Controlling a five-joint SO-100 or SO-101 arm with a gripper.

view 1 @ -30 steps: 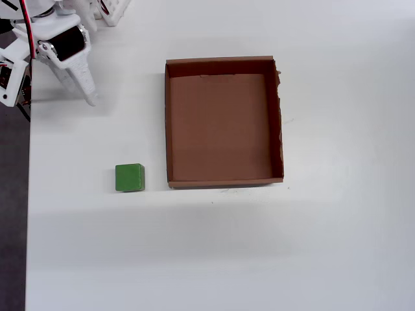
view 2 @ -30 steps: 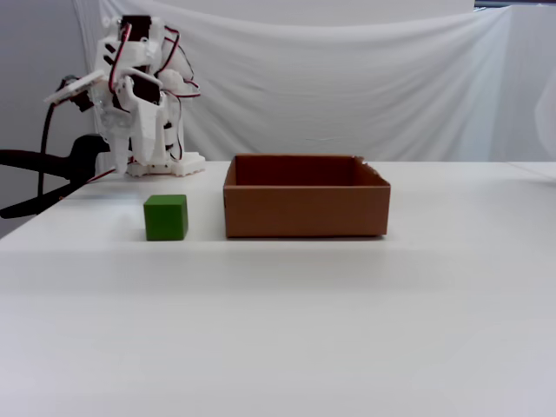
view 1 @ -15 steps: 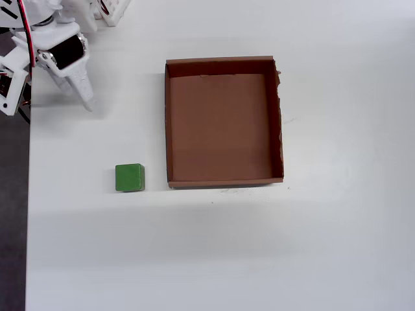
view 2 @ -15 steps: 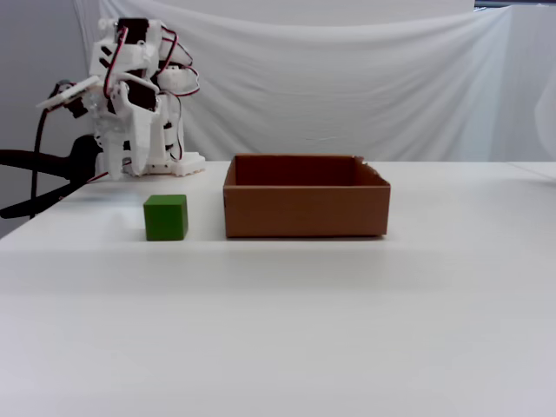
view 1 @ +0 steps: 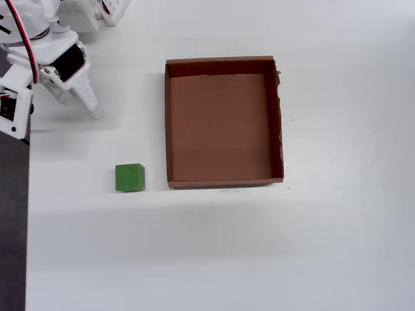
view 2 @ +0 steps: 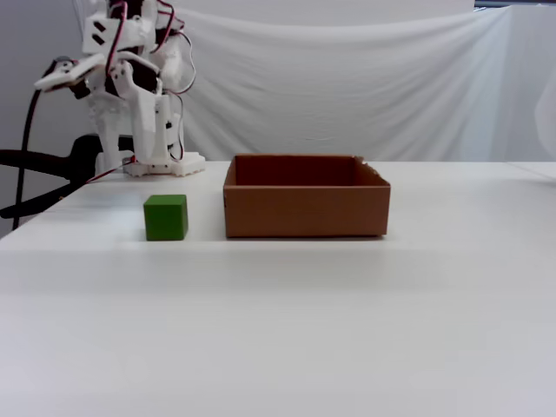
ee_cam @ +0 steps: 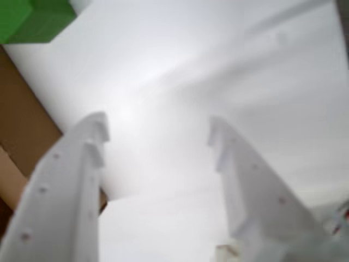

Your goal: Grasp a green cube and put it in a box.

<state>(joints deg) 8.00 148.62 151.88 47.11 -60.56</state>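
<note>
Green cube [view 1: 130, 177] sits just beside box [view 1: 224, 63]; end effector [ee_cam: 158, 131] spread, empty.

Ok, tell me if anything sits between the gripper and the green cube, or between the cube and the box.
Nothing visible blocks either path. In the overhead view only bare table lies between the open gripper and the green cube. The cube sits just outside the box, apart from it, so only the box's own low wall must be cleared.

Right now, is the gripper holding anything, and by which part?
Nothing. The gripper is open with only bare table between its fingers; the small green cube sits untouched beside the brown cardboard box.
</note>
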